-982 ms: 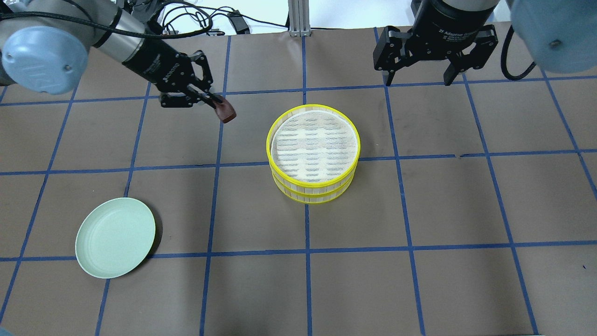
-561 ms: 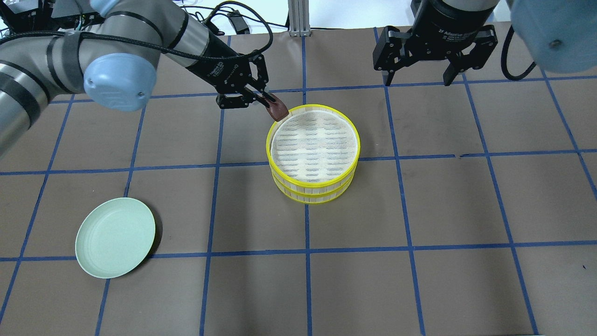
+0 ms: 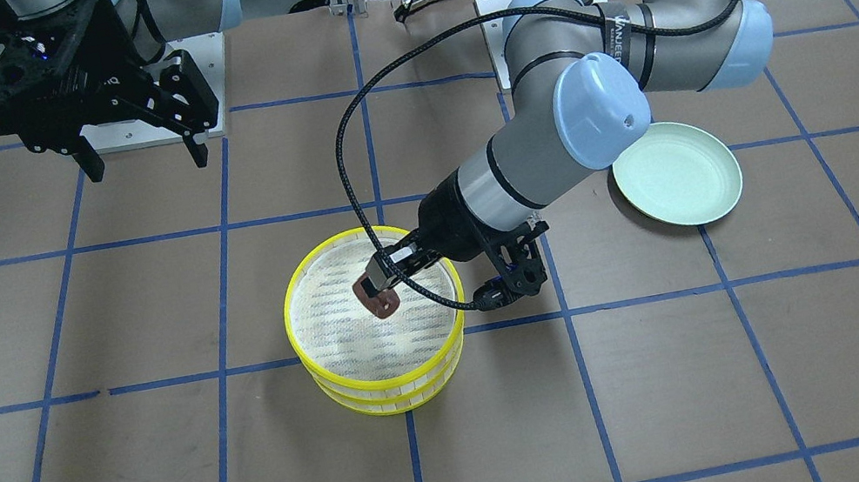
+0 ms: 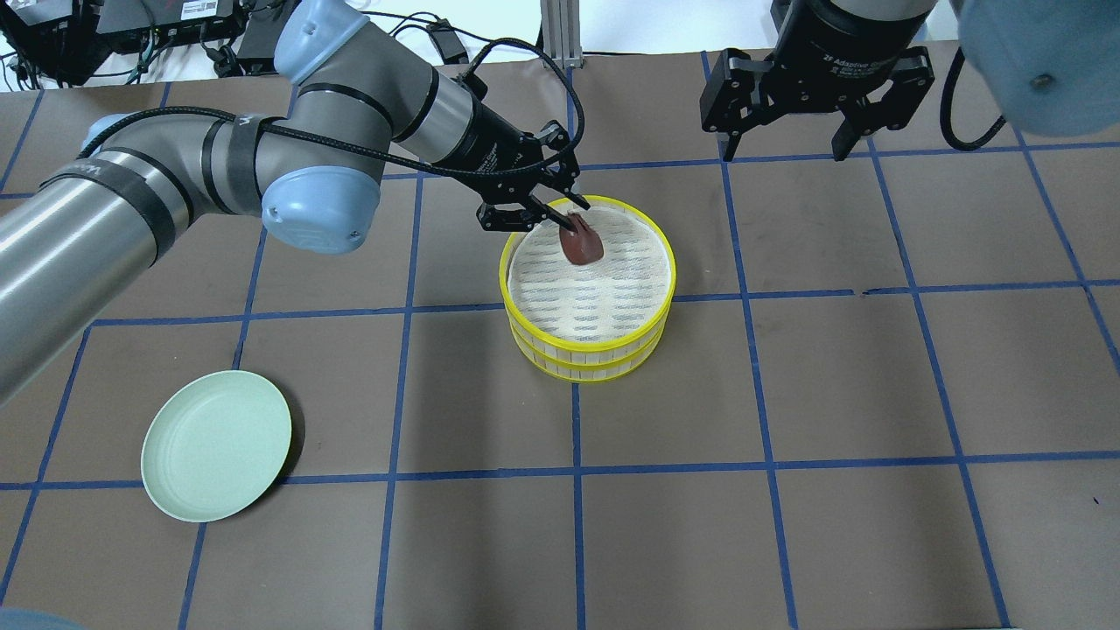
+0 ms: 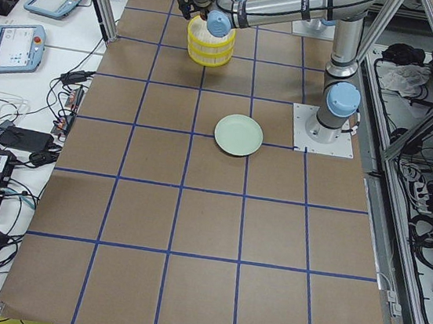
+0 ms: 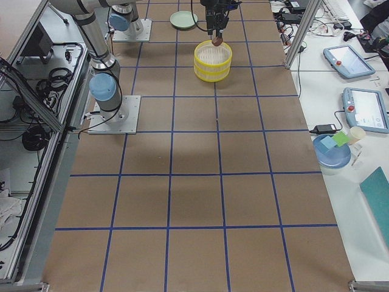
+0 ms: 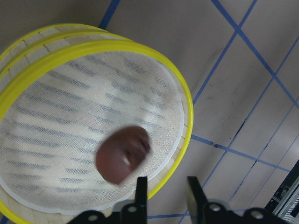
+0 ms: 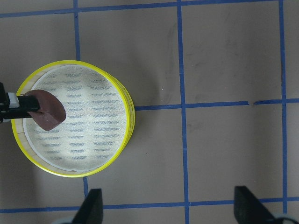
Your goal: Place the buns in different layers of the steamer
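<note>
Reddish-brown, the bun falls free just below left fingers' tips over upper tray.

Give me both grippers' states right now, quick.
Left gripper: opening, just released the brown bun over the top steamer tray.
Right gripper: open, empty.

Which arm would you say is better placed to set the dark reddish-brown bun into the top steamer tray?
Left. The left gripper has just released the dark reddish-brown oval bun above the top yellow-rimmed steamer tray; the right gripper hangs open, empty, away from the stack.
</note>
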Tool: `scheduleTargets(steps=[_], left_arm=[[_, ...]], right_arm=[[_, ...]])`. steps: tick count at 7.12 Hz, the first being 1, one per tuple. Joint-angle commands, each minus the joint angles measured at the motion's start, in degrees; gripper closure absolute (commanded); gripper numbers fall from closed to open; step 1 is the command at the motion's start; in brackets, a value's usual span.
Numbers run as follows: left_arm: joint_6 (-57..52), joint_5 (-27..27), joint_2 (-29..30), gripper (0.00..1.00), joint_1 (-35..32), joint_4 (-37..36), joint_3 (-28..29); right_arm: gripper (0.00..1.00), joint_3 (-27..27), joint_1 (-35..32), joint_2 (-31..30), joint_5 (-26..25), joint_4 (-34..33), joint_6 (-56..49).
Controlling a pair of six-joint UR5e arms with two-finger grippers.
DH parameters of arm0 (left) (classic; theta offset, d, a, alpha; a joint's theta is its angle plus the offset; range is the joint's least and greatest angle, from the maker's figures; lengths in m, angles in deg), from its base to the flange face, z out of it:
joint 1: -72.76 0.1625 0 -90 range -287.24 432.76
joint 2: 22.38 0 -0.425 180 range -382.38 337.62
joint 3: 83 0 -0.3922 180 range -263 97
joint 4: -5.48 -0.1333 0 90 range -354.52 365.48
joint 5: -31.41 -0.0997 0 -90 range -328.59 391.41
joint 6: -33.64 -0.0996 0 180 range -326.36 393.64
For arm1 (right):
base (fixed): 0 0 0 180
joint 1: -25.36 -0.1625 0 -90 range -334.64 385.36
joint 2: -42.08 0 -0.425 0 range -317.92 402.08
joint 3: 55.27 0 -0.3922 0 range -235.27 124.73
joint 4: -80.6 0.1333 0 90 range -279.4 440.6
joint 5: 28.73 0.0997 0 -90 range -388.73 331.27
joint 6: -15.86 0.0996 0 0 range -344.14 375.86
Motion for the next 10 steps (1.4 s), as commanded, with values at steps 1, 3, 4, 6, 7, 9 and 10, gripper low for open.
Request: scheduleTargets(steps=[1,3,4,6,7,9,10], left_arm=[[0.1,-0.4,-0.6,0.0,-0.2,0.3,0.4],[-1.4,-4.2,-2.2,0.0,1.4,0.5,1.8],[-8.9,-5.0,-3.4,0.0,3.7,0.9,2.4],[-28.6,-12.4,-6.7,0.0,10.9,9.2,2.7],[-33.6,-21.5,-9.1,0.0,12.3,14.9,3.9],[-35.8,-34.3,-14.4,0.0,12.6,28.5,8.0],[-35.6,-34.8,-17.0,0.0,12.6,30.8,8.1]], right_arm=[[0.0,0.0,0.0,0.0,0.1,0.0,0.0],[0.0,0.0,0.0,0.0,0.1,0.0,0.0],[0.0,0.0,-0.1,0.0,0.3,0.0,0.0],[0.0,0.0,0.0,0.0,0.3,-0.1,0.1],[0.0,0.0,0.0,0.0,0.3,-0.1,0.1],[0.0,0.0,0.1,0.0,0.3,-0.1,0.1],[0.0,0.0,0.2,0.0,0.3,-0.1,0.0]])
